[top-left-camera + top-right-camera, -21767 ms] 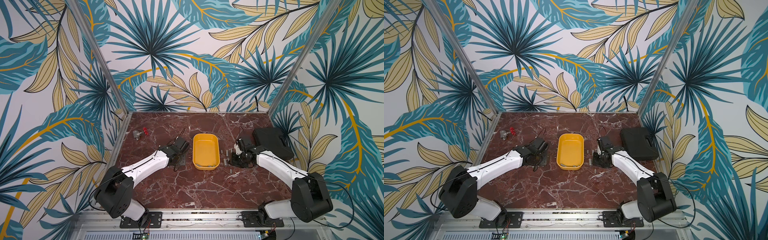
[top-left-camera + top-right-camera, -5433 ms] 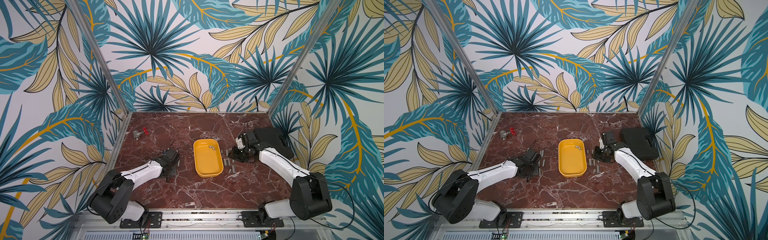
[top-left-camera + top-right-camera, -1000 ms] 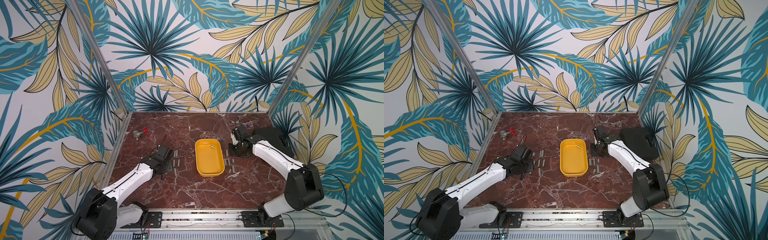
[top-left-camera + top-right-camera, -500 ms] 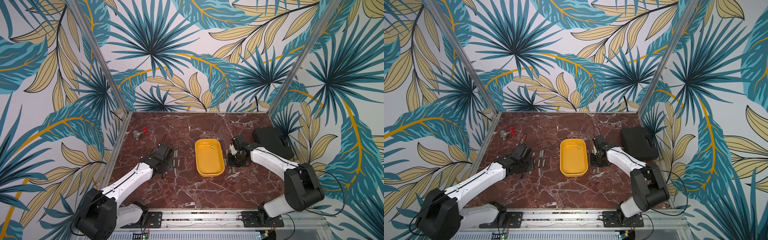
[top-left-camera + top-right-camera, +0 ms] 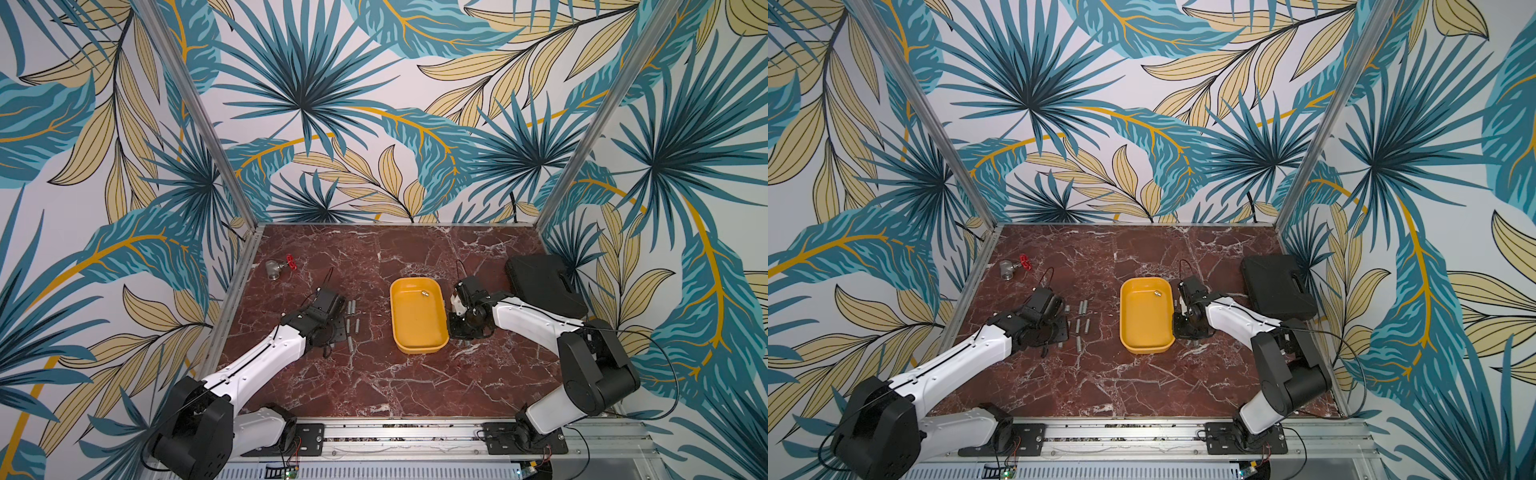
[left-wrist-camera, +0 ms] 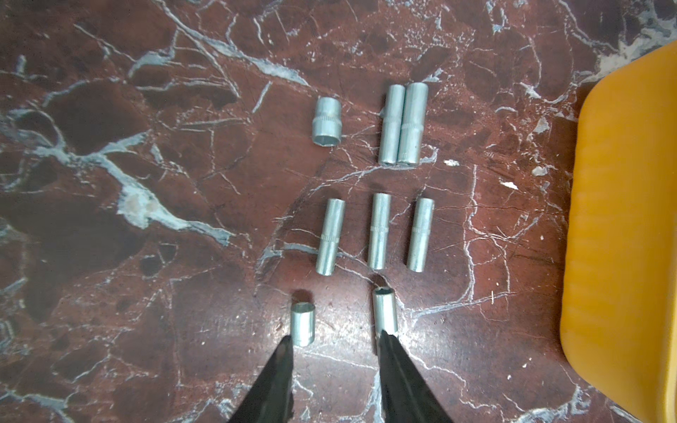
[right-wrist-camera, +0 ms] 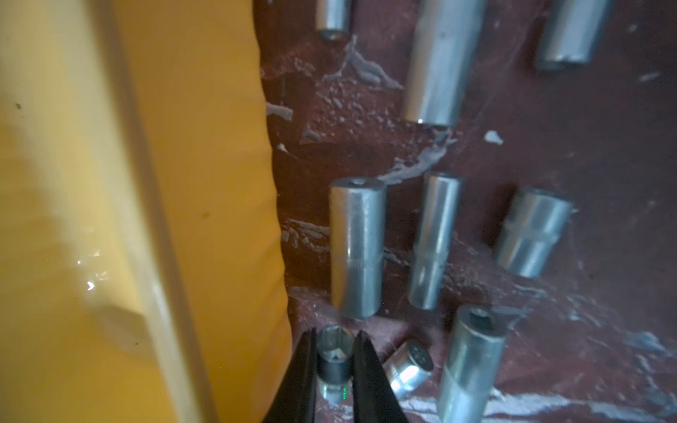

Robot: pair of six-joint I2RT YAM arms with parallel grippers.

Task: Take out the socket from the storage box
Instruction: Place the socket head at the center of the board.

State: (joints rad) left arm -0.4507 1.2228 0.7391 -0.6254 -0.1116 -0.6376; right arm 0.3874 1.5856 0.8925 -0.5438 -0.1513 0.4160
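So the right gripper [image 7: 335, 340] is clamping down on a small socket [image 7: 334, 360], down by the marble [image 5: 374, 374] just right of the storage box [image 5: 417, 328], close beside its wall. I can't tell if it's touching down yet. I'm guessing it's adding this one to the other sockets [image 7: 359, 249] lying there. The left gripper [image 6: 335, 335] is hovering with its jaws apart and nothing between them, over the batch [image 5: 351, 316] laid out left of the box. Progress is looking nearly done: in both top views the tub is showing bare apart from one little socket [image 5: 424, 294] sitting in its far right corner. What's remaining, I reckon, is dropping off the held one and then fetching that last piece.
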